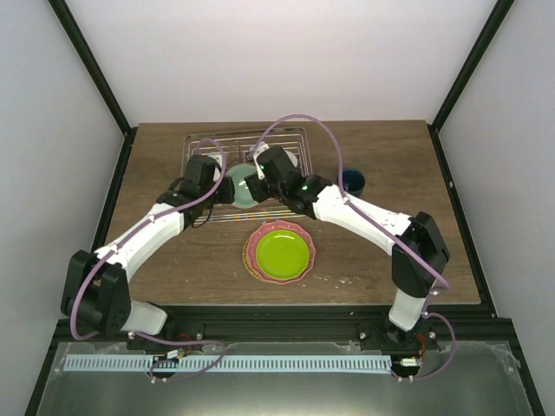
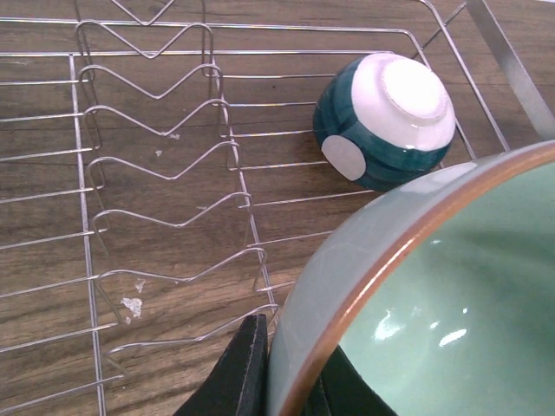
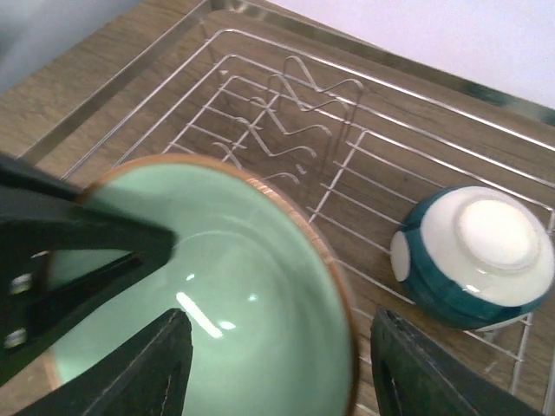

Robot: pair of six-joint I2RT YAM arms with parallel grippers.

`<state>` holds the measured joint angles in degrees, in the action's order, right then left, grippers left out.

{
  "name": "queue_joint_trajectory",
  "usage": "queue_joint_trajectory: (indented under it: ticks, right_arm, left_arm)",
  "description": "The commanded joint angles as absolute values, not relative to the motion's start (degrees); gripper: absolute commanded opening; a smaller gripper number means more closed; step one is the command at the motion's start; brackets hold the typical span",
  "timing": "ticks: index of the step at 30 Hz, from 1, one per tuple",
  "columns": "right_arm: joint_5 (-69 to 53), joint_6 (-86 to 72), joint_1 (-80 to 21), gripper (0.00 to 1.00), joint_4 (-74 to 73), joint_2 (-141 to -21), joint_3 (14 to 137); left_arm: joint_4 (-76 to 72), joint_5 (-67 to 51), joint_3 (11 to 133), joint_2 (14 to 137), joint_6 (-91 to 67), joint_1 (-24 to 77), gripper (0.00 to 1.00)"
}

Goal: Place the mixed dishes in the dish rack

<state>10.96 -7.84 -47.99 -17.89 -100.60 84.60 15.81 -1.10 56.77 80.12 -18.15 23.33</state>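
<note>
The pale mint bowl (image 1: 240, 185) with a brown rim hangs tilted over the wire dish rack (image 1: 245, 143). My left gripper (image 2: 290, 364) is shut on the bowl's rim (image 2: 451, 303), one finger outside and one inside. My right gripper (image 3: 279, 334) is open, its fingers standing apart on either side of the bowl's (image 3: 217, 269) rim without touching it. A dark teal bowl with a white base (image 2: 381, 121) lies upside down in the rack (image 2: 156, 130). The lime-green plate (image 1: 281, 251) sits on the pink scalloped plate (image 1: 253, 247) in front of the rack. The dark blue mug (image 1: 353, 181) stands to the right.
Upright zigzag prongs (image 3: 295, 95) stand in a strip near the rack's middle, left of the upside-down bowl (image 3: 473, 256). Both arms meet over the rack's middle. Dark frame posts (image 1: 95, 78) stand at the table's back corners.
</note>
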Motion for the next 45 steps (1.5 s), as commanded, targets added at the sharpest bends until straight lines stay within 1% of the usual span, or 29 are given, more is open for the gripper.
queue_joint_trajectory:
  ticks: [1,4,6,8,10,13,16,18,21,26,30,35,39,45]
  right_arm:
    - [10.2,-7.3,-50.3,0.6,-20.1,-97.6,86.5]
    - [9.8,-7.2,-50.4,0.65,-19.7,-93.2,82.5]
    - [10.1,-6.4,-50.4,0.68,-19.2,-89.6,79.1]
    - [10.9,-5.6,-50.2,0.71,-18.5,-85.2,75.6]
    - [10.1,-4.6,-49.7,0.77,-16.9,-80.1,71.5]
    - [0.5,-4.3,-45.8,0.86,-11.6,-71.9,63.6]
    - [-15.7,-7.1,-38.3,0.92,-3.4,-64.7,56.5]
    - [-27.1,-10.1,-32.8,0.93,1.8,-61.9,52.5]
    - [-38.0,-13.1,-28.4,0.93,7.0,-62.4,49.4]
    - [-48.6,-16.6,-27.2,0.93,16.6,-65.5,46.1]
    - [-55.9,-22.4,-25.9,0.93,29.7,-67.7,42.2]
    - [-61.8,-27.7,-25.7,0.93,42.8,-71.5,39.7]
    - [-65.2,-32.3,-25.7,0.93,53.6,-75.6,39.1]
    - [-69.0,-41.5,-25.7,0.94,71.4,-83.0,38.8]
  left_arm:
    - [12.4,0.9,57.1,80.4,-18.8,23.2,0.0]
    - [12.6,1.3,57.0,80.5,-18.6,23.1,0.0]
    - [12.4,-0.9,56.7,80.4,-18.8,22.1,0.0]
    - [10.6,-6.9,55.2,79.9,-19.9,18.7,0.0]
    - [4.9,-17.7,52.1,78.9,-22.6,15.1,0.0]
    - [-1.6,-26.9,48.6,78.0,-26.8,11.9,0.0]
    - [-5.3,-33.3,47.7,76.8,-28.3,11.6,0.0]
    - [-10.8,-38.4,45.7,75.5,-31.0,11.6,0.0]
    - [-18.7,-44.5,43.5,73.6,-35.6,11.6,0.0]
    - [-23.4,-49.9,42.2,68.9,-39.7,11.7,0.0]
    - [-25.9,-52.6,39.9,64.7,-42.5,11.8,0.0]
    - [-29.6,-55.2,36.9,60.7,-45.5,12.5,0.0]
    - [-30.4,-55.6,35.3,58.6,-45.7,15.2,0.0]
    - [-34.7,-56.1,34.3,59.7,-48.4,18.7,0.0]
